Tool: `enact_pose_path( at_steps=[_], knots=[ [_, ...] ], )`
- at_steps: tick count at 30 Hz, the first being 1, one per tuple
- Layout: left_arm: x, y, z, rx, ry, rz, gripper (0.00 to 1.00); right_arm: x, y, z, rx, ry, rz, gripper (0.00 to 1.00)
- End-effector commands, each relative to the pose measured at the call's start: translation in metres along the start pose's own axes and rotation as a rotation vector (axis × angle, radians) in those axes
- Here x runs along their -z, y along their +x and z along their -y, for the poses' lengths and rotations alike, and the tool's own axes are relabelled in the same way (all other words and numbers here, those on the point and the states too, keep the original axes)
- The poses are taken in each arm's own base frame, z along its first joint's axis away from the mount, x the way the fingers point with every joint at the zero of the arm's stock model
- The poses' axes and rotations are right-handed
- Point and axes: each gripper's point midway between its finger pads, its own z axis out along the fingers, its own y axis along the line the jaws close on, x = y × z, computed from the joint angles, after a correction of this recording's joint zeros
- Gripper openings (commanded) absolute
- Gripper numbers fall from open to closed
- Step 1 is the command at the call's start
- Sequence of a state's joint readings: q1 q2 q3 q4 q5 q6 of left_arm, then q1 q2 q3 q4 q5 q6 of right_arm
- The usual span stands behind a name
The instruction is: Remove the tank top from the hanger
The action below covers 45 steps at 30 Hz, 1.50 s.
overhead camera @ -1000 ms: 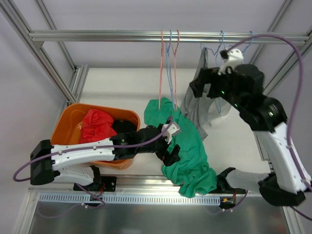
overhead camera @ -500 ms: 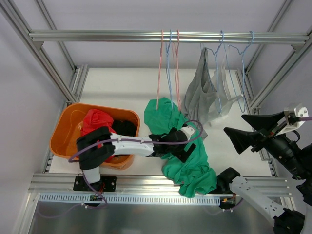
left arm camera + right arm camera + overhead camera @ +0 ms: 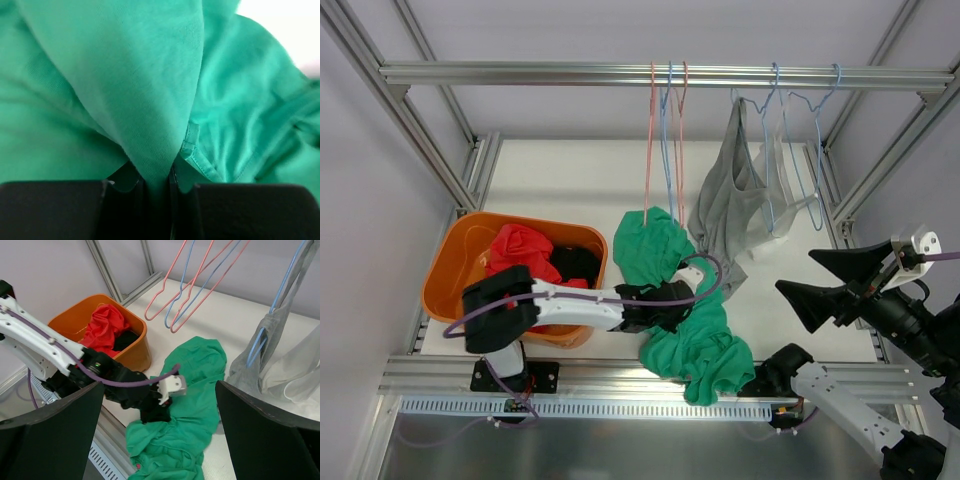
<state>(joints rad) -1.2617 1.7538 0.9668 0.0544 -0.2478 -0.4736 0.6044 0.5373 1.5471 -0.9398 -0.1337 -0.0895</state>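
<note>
Quick count for you: two arms, one rail [image 3: 520, 73] and three bare hangers [image 3: 649, 150] on it (pink, blue, pink). The gray tank top [image 3: 722, 205] is not off yet. It hangs from the rail on a blue hanger [image 3: 260, 337], right of the bare ones, with one paler garment [image 3: 782, 210] touching its right side.

Your left gripper [image 3: 155, 186] is down on the table [image 3: 570, 180], jaws pinched tight on a fold of the green garment [image 3: 705, 340], which lies in a heap below the rail. Your right gripper [image 3: 828, 280] is up in the air off to the right, well apart from the tank top, fingers spread wide with nothing between them.

There's one orange bin [image 3: 455, 265] at the left, and in it one red piece [image 3: 520, 250] and one black piece [image 3: 575, 262].
</note>
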Motion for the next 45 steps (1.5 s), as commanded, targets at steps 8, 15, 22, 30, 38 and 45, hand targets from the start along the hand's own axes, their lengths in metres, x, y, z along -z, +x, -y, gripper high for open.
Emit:
enact_pose_path(
  at_steps=[8,15,22,30,38,45],
  knots=[
    [0.188,-0.107,-0.054,0.081,-0.249,0.453,0.0,-0.006,-0.006,0.0,0.04,-0.01,0.041,1.0],
    [0.284,-0.154,-0.091,0.109,-0.351,0.624,0.0,-0.005,-0.014,0.001,0.046,-0.005,0.065,1.0],
    [0.363,-0.189,-0.135,0.143,-0.53,0.726,0.0,-0.007,-0.019,0.0,0.048,-0.007,0.08,1.0],
    [0.45,-0.229,-0.203,0.231,-0.776,0.822,0.0,-0.013,-0.025,-0.006,0.042,-0.04,0.084,0.99],
    [0.455,-0.171,-0.228,0.335,-0.81,0.844,0.0,-0.014,-0.025,-0.004,0.054,-0.032,0.086,1.0],
    [0.412,-0.122,-0.222,0.322,-0.646,0.779,0.0,-0.022,-0.028,-0.006,0.055,-0.046,0.077,1.0]
  ],
)
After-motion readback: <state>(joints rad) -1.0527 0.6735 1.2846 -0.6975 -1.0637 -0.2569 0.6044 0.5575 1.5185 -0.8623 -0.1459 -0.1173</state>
